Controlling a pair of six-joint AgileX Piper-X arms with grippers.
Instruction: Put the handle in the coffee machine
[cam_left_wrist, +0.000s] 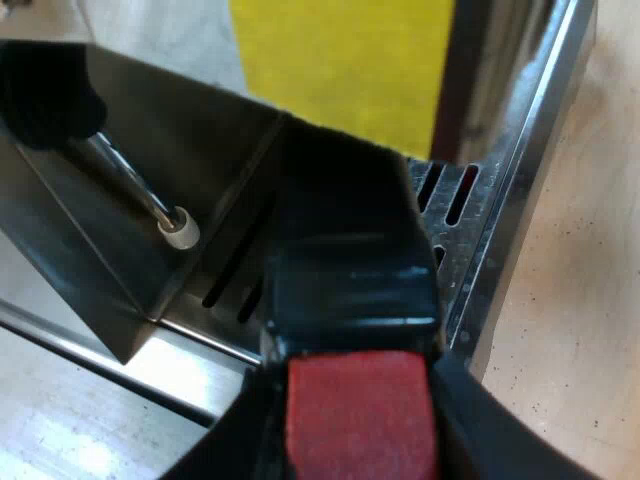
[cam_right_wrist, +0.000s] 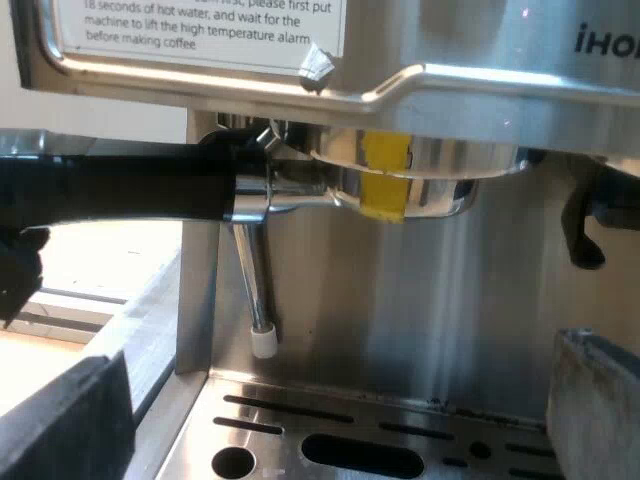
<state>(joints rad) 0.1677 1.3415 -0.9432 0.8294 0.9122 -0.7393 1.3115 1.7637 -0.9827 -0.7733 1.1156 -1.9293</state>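
Note:
The metal holder (cam_right_wrist: 400, 190), marked with yellow tape, sits up in the round socket at the front of the espresso machine (cam_right_wrist: 480, 60). Its dark handle (cam_right_wrist: 150, 185) sticks out level from there. My left gripper (cam_left_wrist: 355, 430) is shut on that handle (cam_left_wrist: 345, 230), with the red end (cam_left_wrist: 360, 415) between its black fingers (cam_left_wrist: 480, 430). In the right wrist view the left gripper (cam_right_wrist: 15, 260) shows at the handle's outer end. My right gripper (cam_right_wrist: 330, 410) hangs open over the drip tray, facing the machine, with nothing between its fingers.
A steam wand (cam_right_wrist: 255, 290) with a white tip hangs just under the handle, close to the machine's side wall. The slotted metal drip tray (cam_right_wrist: 360, 430) lies below. A dark lever (cam_right_wrist: 580, 230) sticks out beyond the holder. Wooden tabletop (cam_left_wrist: 580, 300) borders the tray.

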